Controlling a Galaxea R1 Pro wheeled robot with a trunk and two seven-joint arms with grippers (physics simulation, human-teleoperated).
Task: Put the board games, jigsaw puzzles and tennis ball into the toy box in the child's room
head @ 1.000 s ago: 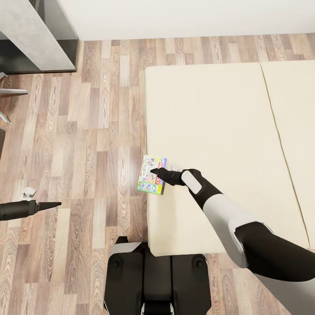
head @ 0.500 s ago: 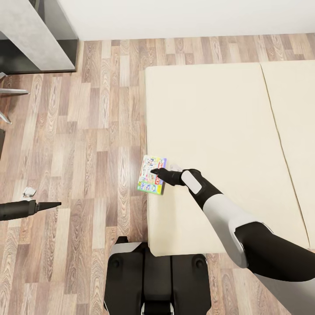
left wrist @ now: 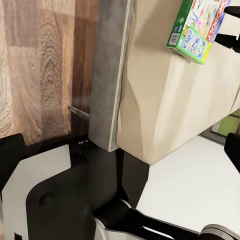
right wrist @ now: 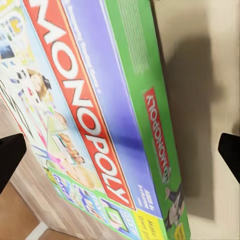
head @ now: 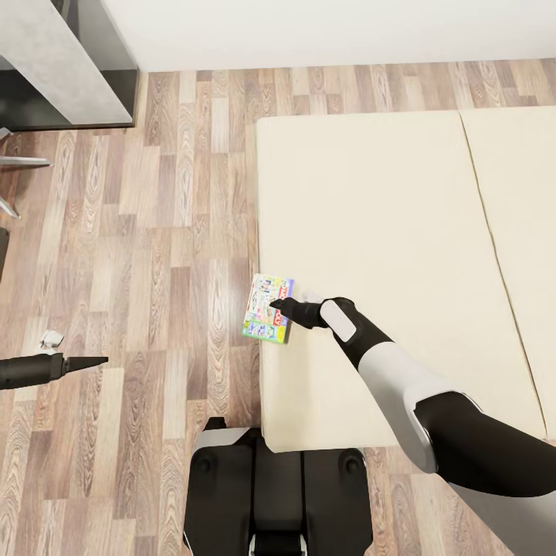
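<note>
- The wood-plank floor [head: 147,255] runs from the white wall to the robot's black base [head: 270,494].
- The bed [head: 386,232], a beige mattress on a grey frame, sits on the robot's right; a seam splits the mattress toward its far right side.
- A corner of the pale grey tabletop [head: 54,54] shows at the far left, with a dark section beneath it.
- The right arm reaches across the mattress, and the right hand [head: 279,307] hovers at the board game [head: 267,308] with its two dark fingertips [right wrist: 10,152] spread wide, one to either side of the box, gripping nothing.
- The board game is a flat green-edged Monopoly box with a cartoon cover and a red title band, lying at the bed's left edge and slightly overhanging the floor.
- The left hand [head: 96,361] hangs low over the floor, well apart from the bed; its fingers are spread wide open, holding nothing.
</note>
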